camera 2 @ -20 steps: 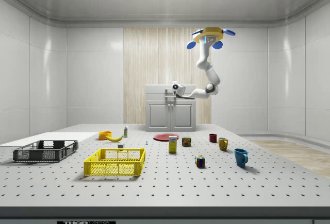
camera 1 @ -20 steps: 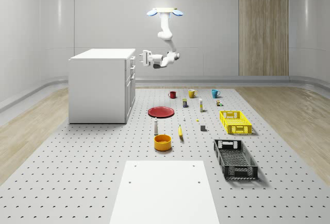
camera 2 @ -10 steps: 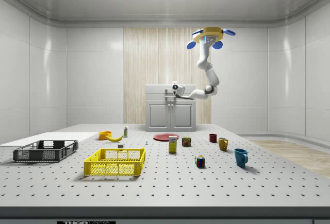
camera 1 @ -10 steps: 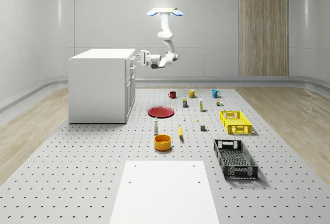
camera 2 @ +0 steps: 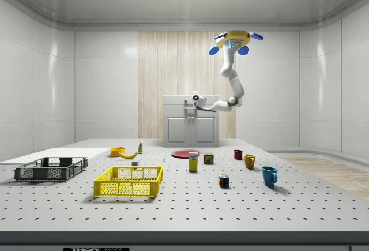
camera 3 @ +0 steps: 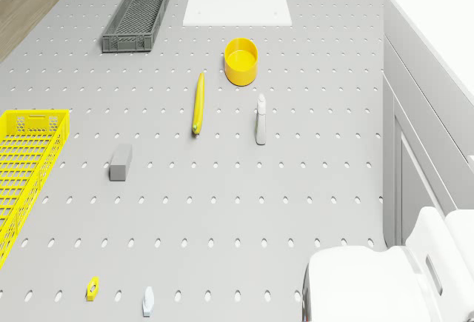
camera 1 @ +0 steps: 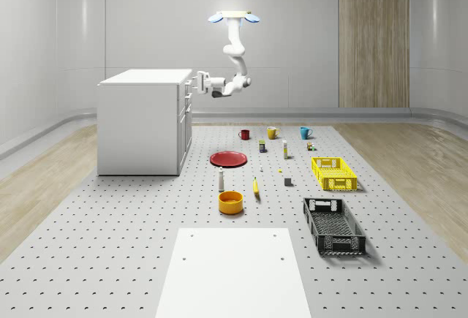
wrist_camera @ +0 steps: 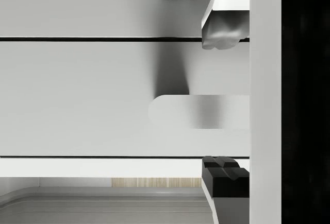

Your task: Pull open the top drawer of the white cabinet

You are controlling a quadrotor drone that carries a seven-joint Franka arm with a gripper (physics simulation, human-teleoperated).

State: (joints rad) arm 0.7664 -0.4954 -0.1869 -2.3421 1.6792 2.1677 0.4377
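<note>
Since a second ago the gripper [camera 1: 196, 82] has closed the gap to the white cabinet [camera 1: 142, 122], sliding toward the whole-scene view's left until its tips sit at the cabinet's front face, while the drone [camera 1: 234, 17] hovers in nearly the same place, high above the perforated table [camera 1: 110, 245] and off the cabinet's front side, over the table's far edge region. In the side view the gripper [camera 2: 188, 102] lies against the upper part of the cabinet [camera 2: 191, 121], the arm bent down and forward from the drone [camera 2: 235, 40].

From the wrist view, the top drawer [wrist_camera: 77, 98] spans the band between two dark seams, and its handle [wrist_camera: 198, 112] is a pale bar lying level between the two fingertips [wrist_camera: 223, 31], one above it and one below. The jaws are spread, with clear space on both sides of the handle, so nothing is pinched yet.

The drawer front stands in the top band of the cabinet's face, shut flush as far as can be judged. The handle lies straight ahead of the pincer along its approach line, its long axis crossing the line between the fingers. The next move likely calls for closing on the bar, then pulling straight back away from the cabinet face
</note>
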